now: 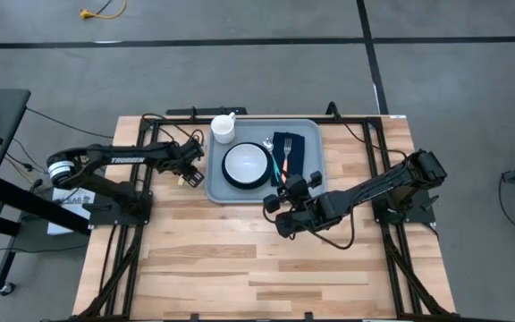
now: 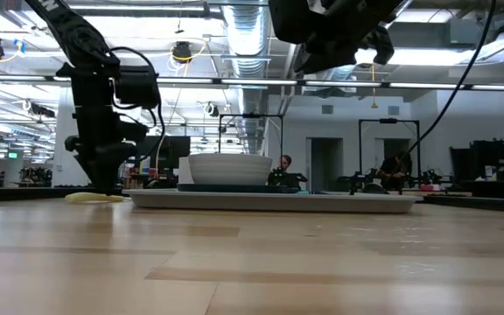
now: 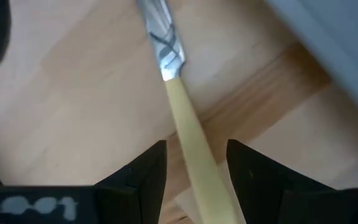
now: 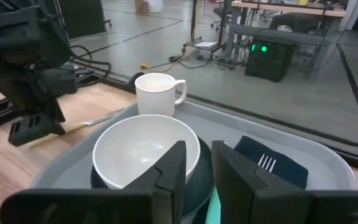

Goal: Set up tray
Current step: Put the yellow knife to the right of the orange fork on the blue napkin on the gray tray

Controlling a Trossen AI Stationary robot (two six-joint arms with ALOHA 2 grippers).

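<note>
Closest to the lens, a pale yellow-handled table knife with a metal blade (image 3: 182, 118) is lying on the light wooden slatted table (image 1: 266, 259), and the left gripper (image 3: 194, 165) is hanging over it with its two dark fingers apart, one on either side of the handle and not yet closing on it. In the high view that knife (image 1: 189, 181) is sitting on the bare wood just beside the left edge of the large flat grey-blue plastic tray (image 1: 309, 132), which is resting toward the far side of the table. Already lying on the tray are a round dark teal plate (image 1: 229, 179) carrying a white bowl (image 1: 245, 162) at its middle, a white handled mug (image 1: 224, 128) at its far left corner, and a dark navy cloth napkin (image 1: 295, 150) on its right part with a metal fork (image 1: 287, 152) on it and, beside that, what is probably a spoon (image 1: 269, 148), though it is too small to be sure. The right gripper (image 1: 283, 213) is hovering just off the tray's near right corner, its fingers standing slightly apart and holding nothing. Judging from this layout, the setting is looking nearly finished, with the knife appearing to be the one piece remaining off the tray.
</note>
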